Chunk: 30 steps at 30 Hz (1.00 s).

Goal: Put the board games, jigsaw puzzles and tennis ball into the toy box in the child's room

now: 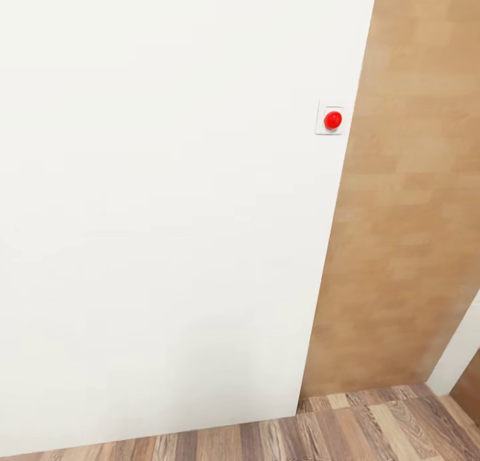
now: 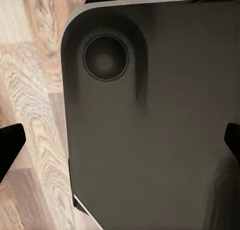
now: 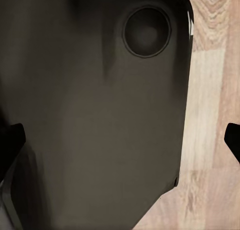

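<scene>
Facing a white wall [image 1: 160,214] at close range, the robot appears to be in transit.

Head view, items:
- White wall panel, with a small square plate carrying a red button [image 1: 333,120] near its right edge.
- Tan wood-grain panel [image 1: 407,214], perhaps a door, just beside the white wall on the right.
- Wood plank floor [image 1: 373,424] along the lower edge.

Wrist views, items:
- Left gripper [image 2: 120,142]: dark fingertips at opposite edges of the picture, spread wide, nothing between them. Behind, a dark moulded body of the robot [image 2: 150,120] with a round recess, over plank floor.
- Right gripper [image 3: 120,140]: fingertips likewise wide apart and empty, over the same kind of dark body [image 3: 100,115] and floor.

Task things: toys, toy box, table and bed are out of sight, so their places cannot be told.

Progress, as a judgement: nothing is being carried, so at least a return to the table or bed lies ahead. How many toys already sit in the box cannot be read from these pictures.
</scene>
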{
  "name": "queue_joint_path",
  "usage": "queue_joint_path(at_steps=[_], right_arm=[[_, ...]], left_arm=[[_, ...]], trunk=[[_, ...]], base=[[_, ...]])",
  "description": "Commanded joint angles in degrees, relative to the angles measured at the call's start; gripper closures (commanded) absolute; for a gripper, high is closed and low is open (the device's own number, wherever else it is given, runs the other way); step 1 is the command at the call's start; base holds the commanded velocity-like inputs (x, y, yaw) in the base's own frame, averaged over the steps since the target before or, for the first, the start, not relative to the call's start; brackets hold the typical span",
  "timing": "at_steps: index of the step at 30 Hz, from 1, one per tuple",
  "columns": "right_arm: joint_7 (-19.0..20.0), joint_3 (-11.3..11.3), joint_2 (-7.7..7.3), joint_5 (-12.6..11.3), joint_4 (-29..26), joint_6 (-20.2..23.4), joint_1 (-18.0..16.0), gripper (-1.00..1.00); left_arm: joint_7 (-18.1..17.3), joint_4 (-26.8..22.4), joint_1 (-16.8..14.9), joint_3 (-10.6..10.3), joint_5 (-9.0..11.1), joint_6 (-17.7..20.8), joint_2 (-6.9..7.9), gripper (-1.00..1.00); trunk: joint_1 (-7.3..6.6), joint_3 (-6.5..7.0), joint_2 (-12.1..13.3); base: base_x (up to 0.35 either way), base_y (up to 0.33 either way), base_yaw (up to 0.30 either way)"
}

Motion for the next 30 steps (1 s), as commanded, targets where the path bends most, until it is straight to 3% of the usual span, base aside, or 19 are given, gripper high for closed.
queue_joint_path(at_steps=[1, 30], right_arm=[[0.0, 0.0, 0.0, -0.1, 0.0, 0.0, 0.0, -1.0], [0.0, -0.1, -0.1, -0.1, 0.0, 0.0, 0.0, -1.0]], left_arm=[[0.0, 0.0, 0.0, 0.0, 0.0, -0.2, -0.01, -1.0], [0.0, 0.0, 0.0, 0.0, 0.0, -0.2, 0.01, -1.0]], trunk=[[0.0, -0.04, 0.0], [0.0, -0.04, 0.0]], base=[[0.0, 0.0, -0.257], [0.0, 0.0, -0.259]])
